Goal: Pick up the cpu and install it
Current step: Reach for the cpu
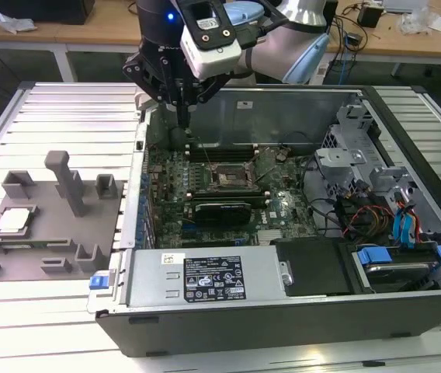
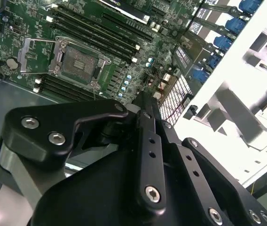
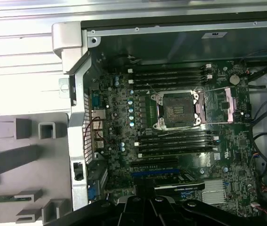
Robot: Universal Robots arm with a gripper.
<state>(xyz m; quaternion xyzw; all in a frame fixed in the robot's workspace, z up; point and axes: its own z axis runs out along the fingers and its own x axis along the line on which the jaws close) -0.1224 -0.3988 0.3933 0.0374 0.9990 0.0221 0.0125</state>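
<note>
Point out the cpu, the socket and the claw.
cpu (image 1: 15, 220): exterior view, middle of its silvery top.
socket (image 3: 178, 110): first wrist view, its dark centre.
claw (image 1: 183, 116): exterior view, its lower tip.

this looks like a robotics or electronics lab. a desktop computer case (image 1: 205, 284) lies open on its side, its circuit board (image 1: 228, 179) bared, on a ribbed metal table (image 1: 57, 116) beside a grey moulded tray (image 1: 57, 225). a robot arm (image 1: 298, 31) reaches over it. at the far side stand wooden benches (image 1: 407, 43) strewn with cables (image 1: 351, 35) and small gear.
</note>
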